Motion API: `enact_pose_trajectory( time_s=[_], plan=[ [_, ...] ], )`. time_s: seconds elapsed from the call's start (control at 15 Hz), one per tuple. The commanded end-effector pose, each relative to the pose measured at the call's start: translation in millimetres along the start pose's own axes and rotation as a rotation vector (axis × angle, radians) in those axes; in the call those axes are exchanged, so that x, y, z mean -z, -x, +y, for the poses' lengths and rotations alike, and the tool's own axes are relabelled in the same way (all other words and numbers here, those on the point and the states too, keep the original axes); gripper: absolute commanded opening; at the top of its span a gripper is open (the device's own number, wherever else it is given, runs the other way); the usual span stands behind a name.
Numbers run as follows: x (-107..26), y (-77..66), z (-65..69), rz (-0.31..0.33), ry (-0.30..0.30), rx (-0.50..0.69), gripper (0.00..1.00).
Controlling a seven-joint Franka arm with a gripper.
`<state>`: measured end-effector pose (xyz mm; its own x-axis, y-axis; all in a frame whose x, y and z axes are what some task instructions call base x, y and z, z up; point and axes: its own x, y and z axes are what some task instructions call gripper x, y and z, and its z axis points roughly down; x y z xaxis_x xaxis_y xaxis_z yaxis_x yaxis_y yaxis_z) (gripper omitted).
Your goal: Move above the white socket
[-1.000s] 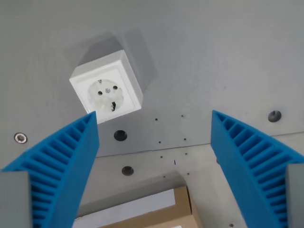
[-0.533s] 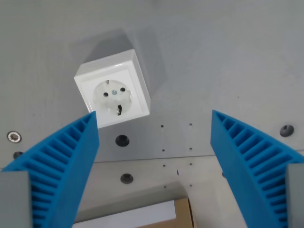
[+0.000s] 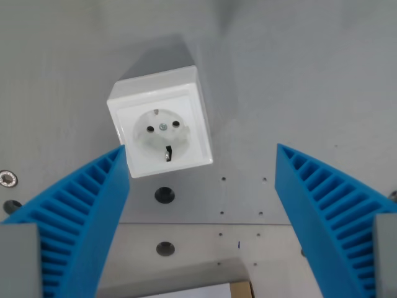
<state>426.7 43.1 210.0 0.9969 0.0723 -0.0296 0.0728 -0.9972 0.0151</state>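
One white socket looms larger, nearer centre; tool stays wide apart.

Two bright blue fingers are showing on the gripper, each a ribbed wedge of slanted slats tapering to a pointed tip, with a plain grey block sitting at each lower outer corner.

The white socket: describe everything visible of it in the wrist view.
The white socket is a square, boxy surface-mount housing, apparently glossy plastic. Its face has a raised frame around a round recess with two pin holes, a small centre screw and a dark earth clip at the recess's lower edge. It sits flat on the grey table, rotated slightly in the picture and casting a soft shadow. It lies toward the wrist view's upper left; nothing grips it, and the open gripper holds nothing.
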Motion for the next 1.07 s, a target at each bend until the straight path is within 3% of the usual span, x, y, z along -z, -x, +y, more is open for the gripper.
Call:
enact_pose_trajectory(
  time_s=[0.07, 0.53, 1.07],
  plan=[
    [-12.2, 5.2, -5.7, 0.102, 0.018, 0.133, 1.0],
    [-33.3, 7.3, -16.2, 0.102, 0.029, 0.165, 1.0],
    [-46.0, 9.9, -22.8, 0.108, 0.038, 0.163, 1.0]
  ],
)
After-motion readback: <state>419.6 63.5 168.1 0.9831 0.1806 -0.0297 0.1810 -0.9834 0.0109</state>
